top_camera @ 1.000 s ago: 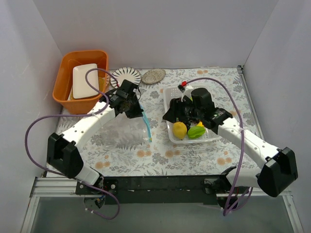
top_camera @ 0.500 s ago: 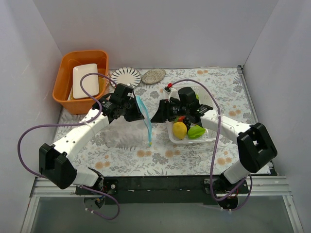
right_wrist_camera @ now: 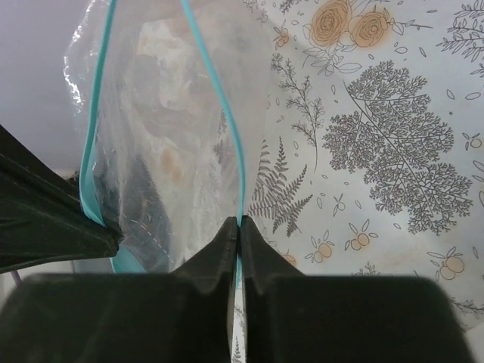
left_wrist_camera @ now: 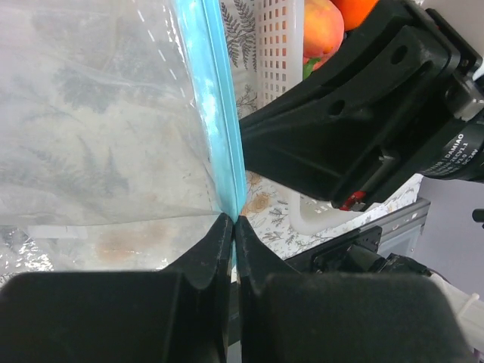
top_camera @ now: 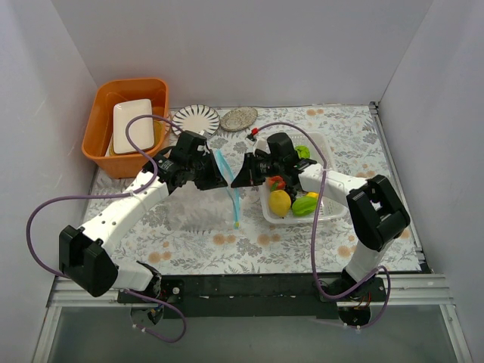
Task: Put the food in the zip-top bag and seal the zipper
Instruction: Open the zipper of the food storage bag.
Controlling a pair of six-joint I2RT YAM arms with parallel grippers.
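Pinching the light blue zipper strip (left_wrist_camera: 221, 113) along one lip of the clear crinkly zip-top bag (left_wrist_camera: 91, 136), the left fingers (left_wrist_camera: 206, 261) are pressing together with only the thin strip between their tips. The right fingers (right_wrist_camera: 221, 257) are pressing together on the opposite lip of the strip, so the two lips are standing apart and the mouth is gaping in the right wrist view. A dark shape is showing through the plastic there, and I cannot tell what it is.

From above, both arms are meeting over the middle of the flowered tabletop (top_camera: 189, 242), their tips just beside each other. The bag's clear body is spreading to the left of the strip, under the left arm.

The plastic toy food is sitting in the white lattice basket (top_camera: 329, 217), just right of the bag. A yellow lemon (top_camera: 280, 203) is lying just beside a green star fruit (top_camera: 306, 205), and a green apple (top_camera: 302, 151) is showing at the far side. A peach (left_wrist_camera: 321, 30) is peeking over the basket wall in the left wrist view.

An orange plastic tub (top_camera: 102, 113) is standing in the far left corner, holding a white rectangular dish (top_camera: 132, 125). Two small round plates (top_camera: 196, 119) are lying beside it along the far edge.
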